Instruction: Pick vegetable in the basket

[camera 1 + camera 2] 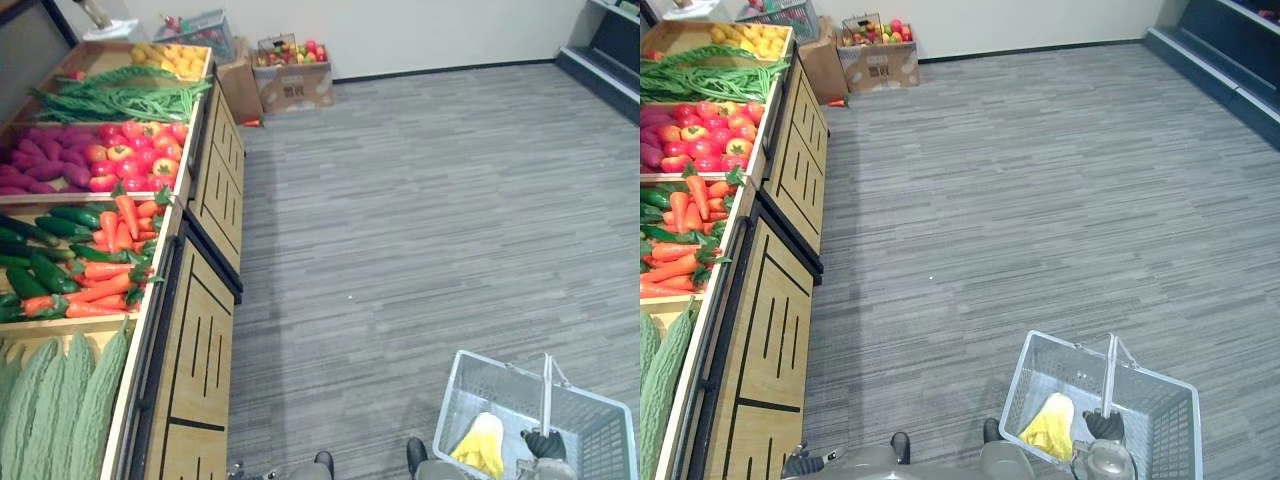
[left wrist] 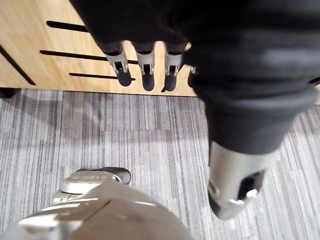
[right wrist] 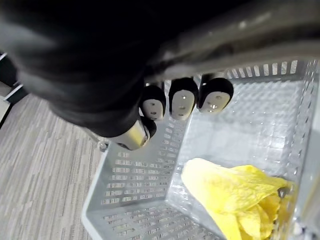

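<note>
The vegetable (image 1: 482,443), yellow and leafy, lies at the bottom of your grey basket (image 1: 480,380), just beside and below your right hand (image 1: 545,444). It is the one thing you can see in the basket. That hand has its fingers (image 3: 182,97) curled round the basket's handle (image 1: 546,390), which stands upright over the middle of the basket, and the leaves sit on the side towards your left hand.

Your left hand (image 2: 144,62) hangs with its fingers straight and relaxed, holding nothing, and the wooden front of the counter (image 1: 205,350) is close in front of its fingertips.

The counter runs well away from your right hand, on the left-hand side, and is split into bins. The bin nearest your left hand holds ridged green gourds (image 1: 60,400). The next one out holds carrots (image 1: 110,250) beside dark green cucumbers (image 1: 40,250). Past that, red fruit (image 1: 140,150) lies beside purple roots (image 1: 40,160). The farthest bin holds long green beans (image 1: 120,95) with yellow produce (image 1: 165,58) behind them.

Beyond the counter's far end, a cardboard box (image 1: 292,75) of mixed produce stands on the grey floor (image 1: 420,200) against the wall.
</note>
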Tool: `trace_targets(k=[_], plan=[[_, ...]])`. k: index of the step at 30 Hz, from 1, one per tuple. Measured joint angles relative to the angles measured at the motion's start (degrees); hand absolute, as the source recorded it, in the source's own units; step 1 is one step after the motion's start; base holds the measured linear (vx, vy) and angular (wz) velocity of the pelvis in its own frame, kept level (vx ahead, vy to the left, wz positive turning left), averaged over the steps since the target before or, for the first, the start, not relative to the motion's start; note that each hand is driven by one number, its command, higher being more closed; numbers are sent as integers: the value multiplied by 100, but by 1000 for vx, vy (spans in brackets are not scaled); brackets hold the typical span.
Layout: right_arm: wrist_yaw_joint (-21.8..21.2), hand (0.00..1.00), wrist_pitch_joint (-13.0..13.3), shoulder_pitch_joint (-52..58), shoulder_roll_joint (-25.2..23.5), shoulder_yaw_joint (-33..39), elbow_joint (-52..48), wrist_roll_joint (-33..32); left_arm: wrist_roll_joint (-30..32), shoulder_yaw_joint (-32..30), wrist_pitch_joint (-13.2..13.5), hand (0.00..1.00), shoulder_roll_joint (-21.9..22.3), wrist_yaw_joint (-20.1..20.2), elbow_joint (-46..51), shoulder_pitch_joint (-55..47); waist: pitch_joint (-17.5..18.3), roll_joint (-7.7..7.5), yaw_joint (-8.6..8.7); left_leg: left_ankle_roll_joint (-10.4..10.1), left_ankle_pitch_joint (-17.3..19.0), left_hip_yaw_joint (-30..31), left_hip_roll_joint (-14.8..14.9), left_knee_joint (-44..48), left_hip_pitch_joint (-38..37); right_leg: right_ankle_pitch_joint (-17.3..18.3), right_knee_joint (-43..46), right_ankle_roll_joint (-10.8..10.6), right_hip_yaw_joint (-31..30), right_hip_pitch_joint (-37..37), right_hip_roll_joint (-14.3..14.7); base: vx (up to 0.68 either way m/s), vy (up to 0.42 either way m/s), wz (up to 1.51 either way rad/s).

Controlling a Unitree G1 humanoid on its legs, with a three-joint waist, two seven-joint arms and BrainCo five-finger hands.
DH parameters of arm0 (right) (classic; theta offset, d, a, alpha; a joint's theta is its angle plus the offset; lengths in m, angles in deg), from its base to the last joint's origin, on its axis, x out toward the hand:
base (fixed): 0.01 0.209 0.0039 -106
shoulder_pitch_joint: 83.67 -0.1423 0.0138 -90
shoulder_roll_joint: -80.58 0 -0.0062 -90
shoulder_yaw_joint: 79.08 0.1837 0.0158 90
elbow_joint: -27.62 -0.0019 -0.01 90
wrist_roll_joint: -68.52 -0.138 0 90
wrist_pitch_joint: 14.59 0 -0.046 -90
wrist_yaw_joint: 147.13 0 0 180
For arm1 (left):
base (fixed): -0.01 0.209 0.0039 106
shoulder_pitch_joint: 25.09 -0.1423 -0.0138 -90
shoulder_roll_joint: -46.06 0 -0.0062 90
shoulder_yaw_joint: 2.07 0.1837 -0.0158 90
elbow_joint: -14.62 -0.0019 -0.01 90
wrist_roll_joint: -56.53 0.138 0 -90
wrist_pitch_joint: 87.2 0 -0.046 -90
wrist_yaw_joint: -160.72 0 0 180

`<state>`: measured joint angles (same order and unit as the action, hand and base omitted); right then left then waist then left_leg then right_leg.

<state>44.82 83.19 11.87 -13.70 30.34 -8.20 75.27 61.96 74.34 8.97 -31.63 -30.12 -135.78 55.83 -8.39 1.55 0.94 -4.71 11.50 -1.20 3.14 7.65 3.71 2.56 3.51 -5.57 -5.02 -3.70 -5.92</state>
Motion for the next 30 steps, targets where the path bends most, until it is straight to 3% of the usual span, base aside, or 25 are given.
trace_targets(k=[2, 7, 11, 12, 13, 15, 17, 20, 22, 23, 24, 25, 26, 27, 29, 30], plan=[[-7, 100, 0, 40, -3, 3, -28, 2, 33, 39, -4, 0, -41, -1, -5, 1, 20, -46, 0, 187, -49, -42, -187, -53, -57, 41, -32, -101, 8, 9, -181, 193, 221, 8], [-132, 100, 9, 38, -127, 3, -51, 16, 49, 199, -8, 0, -119, 5, -7, 21, -7, -172, -135, 410, 59, -147, -361, 127, -248, 199, 392, -364, 54, 45, -360, 164, 110, -3], [-128, 100, 25, -35, -245, 47, -158, 20, 55, 339, -11, 0, -149, 6, 2, 38, -15, -141, -141, 578, 282, -204, -356, 260, -555, 304, 2381, -404, 19, -587, -330, 90, 70, 1], [-115, 100, 29, 4, -322, 51, -290, 18, 57, 367, -14, 0, -218, 3, 7, 32, -70, -300, -109, 664, 451, -200, -432, 284, -687, 273, 3207, -357, 4, -871, -374, 108, 61, 14], [-93, 100, 43, 73, -426, 48, -450, 17, 56, 362, -31, 0, -270, -1, 61, 78, -90, -349, -121, 749, 676, -162, -498, 300, -919, 147, 3999, -222, -47, -1172, -422, 134, 49, 13], [-94, 100, 53, 135, -544, 39, -647, 16, 41, 358, -63, 0, -281, -12, 139, 39, -107, -380, -122, 803, 891, -142, -435, 479, -1029, 365, 4695, -125, 17, -1540, -335, 187, 13, 5], [-94, 100, 116, 130, -572, 28, -735, 17, 30, 360, -76, 0, -310, -16, 177, 126, -132, -414, -119, 828, 980, -121, -348, 479, -1166, 605, 4599, -136, 331, -1827, -246, 225, -11, 8], [-80, 100, 126, 93, -580, 54, -820, 11, -62, 368, -140, 0, -268, -37, 335, 498, -186, -363, -87, 715, 1138, 8, -175, 426, -1360, 563, 3139, -188, 816, -2046, -104, 320, -53, 19], [-46, 100, 99, 98, -604, 135, -805, 5, -74, 370, -126, 0, -203, -38, 646, 780, -198, -364, -55, 568, 1226, 218, -66, 177, -1670, 375, 1693, -174, 923, -2026, -36, 520, -188, 47], [-42, 100, 87, 102, -609, 173, -791, 4, -74, 369, -124, 0, -183, -39, 715, 838, -200, -360, -15, 521, 1255, 285, -18, 118, -1740, 336, 1530, -173, 922, -2007, -33, 625, -294, 84], [-38, 100, 50, 127, -606, 275, -781, 0, -77, 363, -110, 0, -139, -50, 835, 914, -189, -278, 86, 419, 1333, 477, 160, 16, -1912, 70, 1712, -84, 983, -1992, 13, 565, -304, 100], [-12, 100, 29, 148, -600, 389, -701, 1, -76, 368, -78, 0, -120, -52, 845, 1005, -175, -245, 91, 336, 1284, 625, 299, 144, -1985, -82, 2151, 137, 1046, -2047, 63, 589, -326, 88], [-2, 100, 30, 97, -585, 470, -657, 3, -76, 374, -61, 0, -60, -52, 853, 1031, -166, -170, 68, 227, 1218, 646, 388, 275, -1955, 49, 2360, 228, 1131, -2081, 90, 628, -340, 40], [6, 100, 30, -24, -580, 531, -643, 11, -79, 371, -41, 0, 36, -68, 897, 1024, -183, -103, 31, 8, 958, 659, 460, 616, -1815, 331, 2634, 357, 1227, -2127, 121, 634, -338, 10], [-31, 100, 32, -170, -577, 488, -618, 21, -85, 369, -45, 0, 139, -81, 884, 984, -164, -40, 63, -57, 348, 689, 471, 1363, -1408, 522, 2683, 552, 1396, -1978, 148, 624, -309, 19], [-71, 100, 9, -176, -582, 476, -606, 29, -104, 368, -45, 0, 187, -85, 885, 982, -173, -32, 57, -169, -295, 731, 467, 2168, -1054, 589, 2439, 649, 1505, -1655, 183, 607, -264, 28]])
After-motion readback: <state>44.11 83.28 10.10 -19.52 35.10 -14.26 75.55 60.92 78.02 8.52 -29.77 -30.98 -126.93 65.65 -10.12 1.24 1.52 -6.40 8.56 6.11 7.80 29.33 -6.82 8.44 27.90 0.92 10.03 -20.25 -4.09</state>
